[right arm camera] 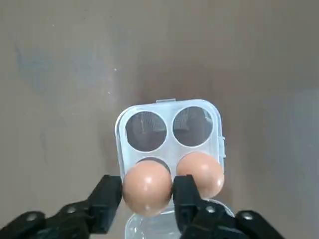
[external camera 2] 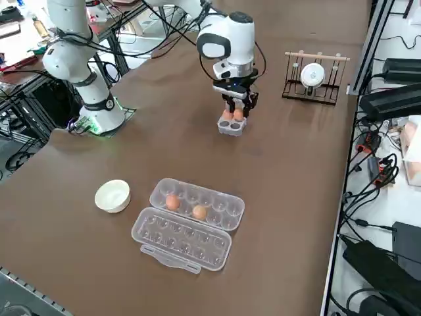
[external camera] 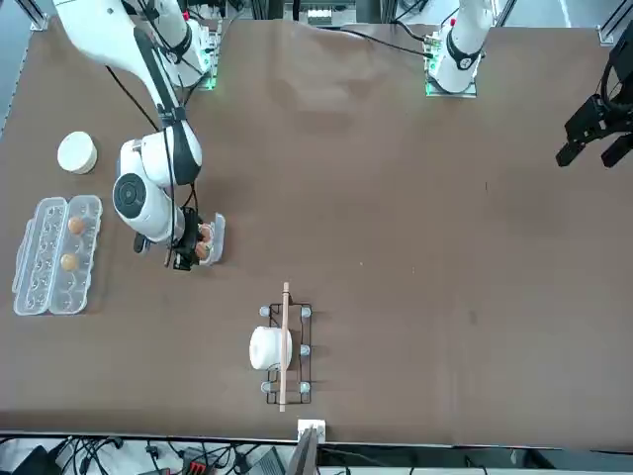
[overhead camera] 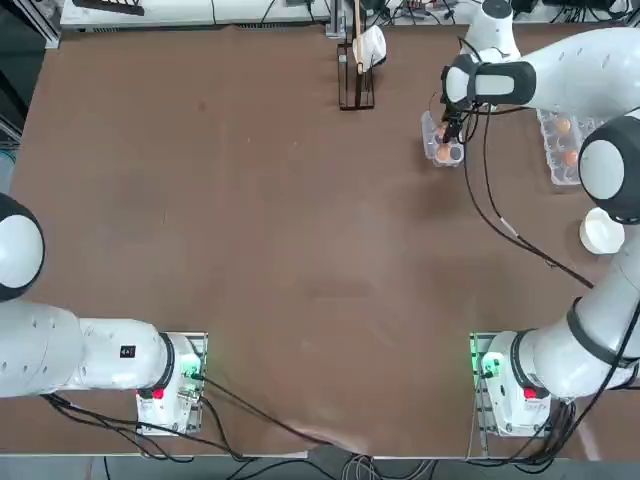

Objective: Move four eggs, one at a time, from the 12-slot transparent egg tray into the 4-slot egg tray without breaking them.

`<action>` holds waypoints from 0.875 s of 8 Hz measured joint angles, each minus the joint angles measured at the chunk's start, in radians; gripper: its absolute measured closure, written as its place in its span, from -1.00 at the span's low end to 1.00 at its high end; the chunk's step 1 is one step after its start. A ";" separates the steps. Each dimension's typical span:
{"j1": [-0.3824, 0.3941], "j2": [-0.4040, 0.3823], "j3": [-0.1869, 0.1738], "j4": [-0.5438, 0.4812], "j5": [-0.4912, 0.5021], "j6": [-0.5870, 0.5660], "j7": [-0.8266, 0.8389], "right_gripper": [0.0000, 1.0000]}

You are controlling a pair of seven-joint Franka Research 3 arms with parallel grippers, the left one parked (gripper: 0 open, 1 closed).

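Over the 4-slot egg tray point(right arm camera: 169, 130), right end effector point(right arm camera: 147, 196) loosely astride one egg point(right arm camera: 146, 187), fingers parted.

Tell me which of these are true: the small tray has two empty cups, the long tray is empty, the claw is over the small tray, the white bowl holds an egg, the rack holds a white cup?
1. The small tray has two empty cups. True: the other two cups are taken up by eggs.
2. The long tray is empty. False: two eggs sit in it.
3. The claw is over the small tray. True, with one egg between its fingers.
4. The white bowl holds an egg. False: nothing shows in it.
5. The rack holds a white cup. True.
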 joint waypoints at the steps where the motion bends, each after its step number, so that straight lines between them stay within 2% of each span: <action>1: 0.000 0.001 0.000 0.000 -0.002 0.000 0.002 -0.79; 2: 0.000 0.001 0.000 -0.001 -0.005 0.000 0.002 -1.00; 4: -0.001 -0.013 -0.002 0.006 -0.016 -0.007 -0.007 -1.00; 7: -0.036 -0.109 -0.017 0.056 -0.020 -0.184 -0.165 -1.00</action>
